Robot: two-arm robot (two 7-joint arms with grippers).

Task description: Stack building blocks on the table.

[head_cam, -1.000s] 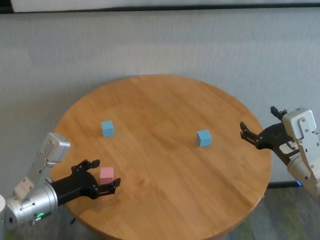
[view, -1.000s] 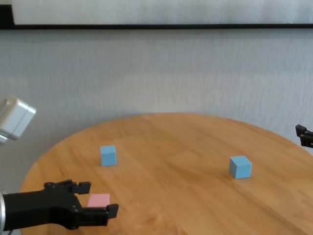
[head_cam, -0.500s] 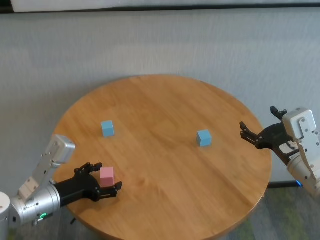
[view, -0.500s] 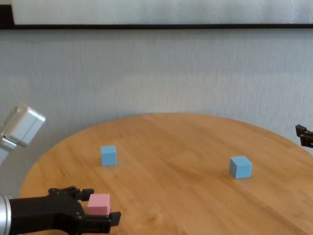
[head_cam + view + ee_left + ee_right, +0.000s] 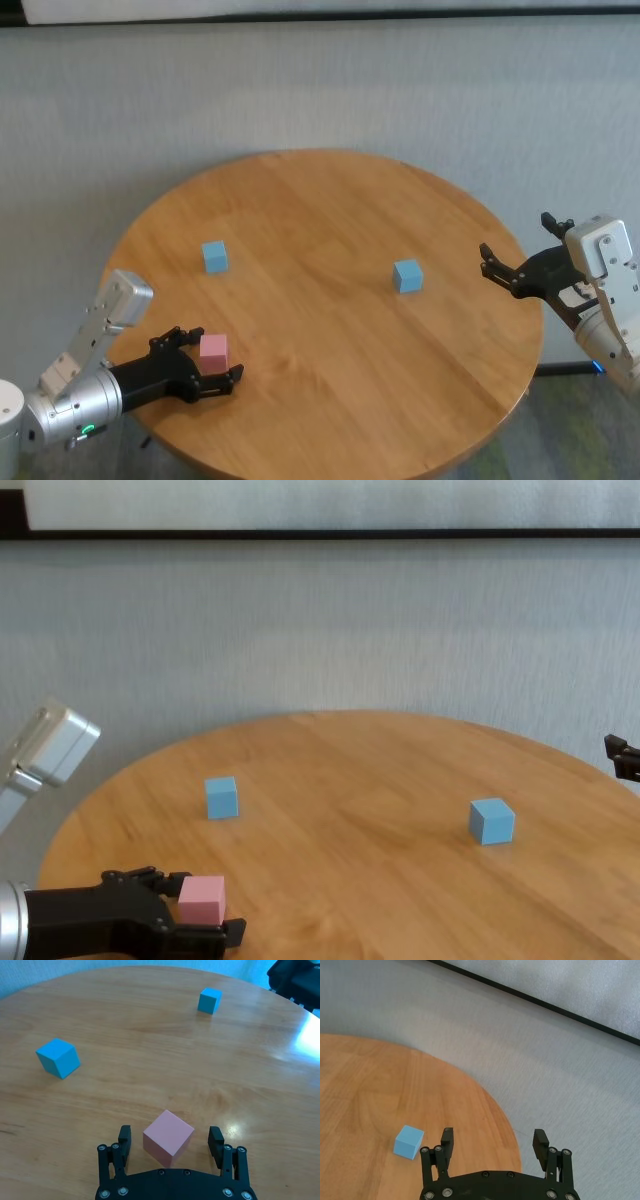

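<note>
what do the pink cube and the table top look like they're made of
Pink cube: matte and evenly coloured, with no shine or grain and slightly soft edges. That suggests foam or painted wood; the look leaves it open.
Table: warm honey-brown top with visible wood grain and a glossy glare patch, so varnished wood or a wood-look laminate.

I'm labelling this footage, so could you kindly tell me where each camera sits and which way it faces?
Head view: high, looking down on the table; shows both arms, left gripper around the pink block.
Chest view: lower, looking across the table; shows the left gripper and the right gripper's tip.
Left wrist view: behind its open fingers, facing the pink block; the right arm shows far off.
Right wrist view: behind the open right gripper at the table's edge, facing a blue block.
Head and chest views share all three blocks.
</note>
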